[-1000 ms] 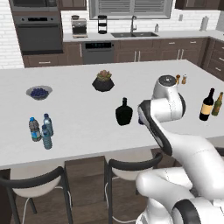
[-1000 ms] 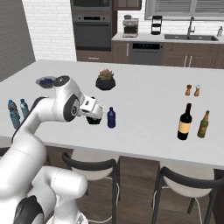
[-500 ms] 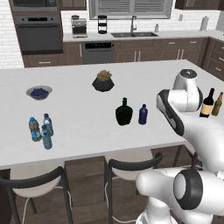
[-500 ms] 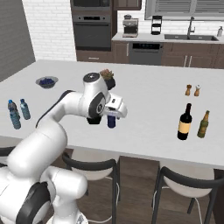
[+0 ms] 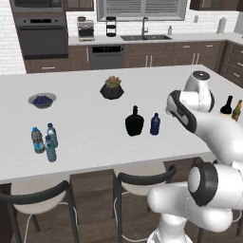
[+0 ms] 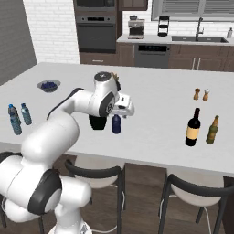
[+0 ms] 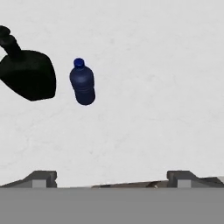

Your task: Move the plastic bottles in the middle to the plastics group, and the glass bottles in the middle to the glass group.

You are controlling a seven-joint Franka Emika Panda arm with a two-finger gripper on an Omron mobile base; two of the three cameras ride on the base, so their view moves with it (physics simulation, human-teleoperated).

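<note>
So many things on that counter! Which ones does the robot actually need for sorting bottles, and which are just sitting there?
Part of the job:
navy bottle
squat black bottle
water bottles
wine bottle
olive-green bottle

Just lying about:
potted plant
bowl of blueberries
salt and pepper shakers

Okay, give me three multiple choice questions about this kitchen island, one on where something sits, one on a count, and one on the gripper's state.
1. Where does the navy bottle stand?
A. beside the squat black bottle
B. in the blueberry bowl
C. next to the wine bottle

2. How many small clear water bottles are clustered at the island's left end?
A. one
B. three
C. five

3. How is the gripper?
A. shut on the navy bottle
B. shut on nothing
C. open, holding nothing

Answers: 1 A, the two stand side by side mid-island. 2 B, three blue-capped bottles group there. 3 C, the hand view shows both tips wide apart over bare countertop.
</note>
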